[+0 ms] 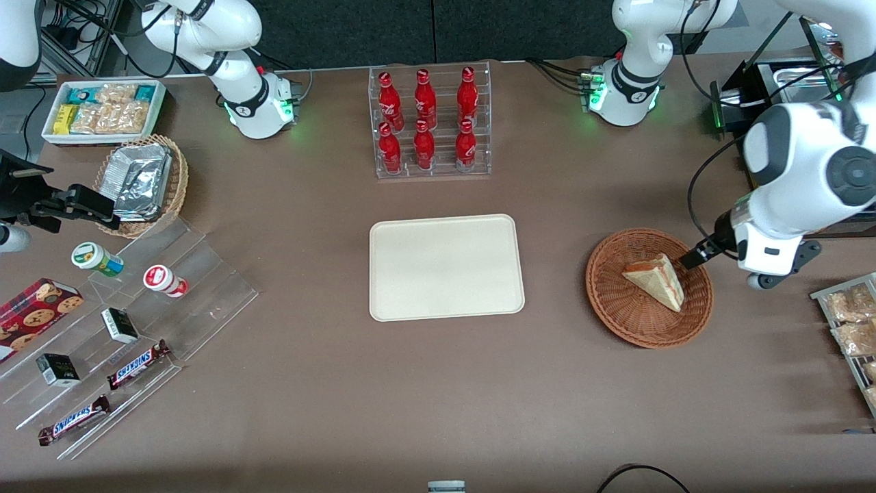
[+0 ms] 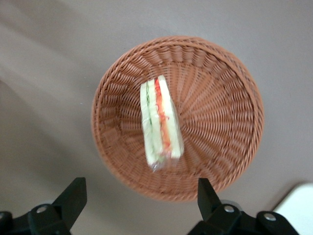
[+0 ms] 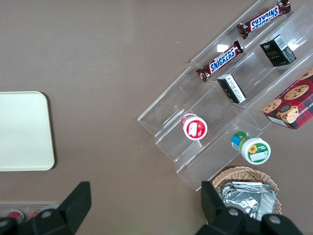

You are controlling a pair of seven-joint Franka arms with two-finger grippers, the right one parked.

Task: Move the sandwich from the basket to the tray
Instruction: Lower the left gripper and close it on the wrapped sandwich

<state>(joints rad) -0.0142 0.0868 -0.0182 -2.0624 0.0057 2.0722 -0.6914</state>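
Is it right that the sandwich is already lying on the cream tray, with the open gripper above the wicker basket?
Not quite. The sandwich lies in the basket, as the left wrist view shows; the tray holds nothing. The rest stands: the gripper is open above the basket.

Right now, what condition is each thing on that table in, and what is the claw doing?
sandwich: lying in the basket, standing on edge, not gripped.
basket: upright on the table, holding only the sandwich.
tray: flat on the table, nothing on it.
claw: open, hovering above the basket, touching nothing.
red bottles: six, upright in their clear rack, caps on.
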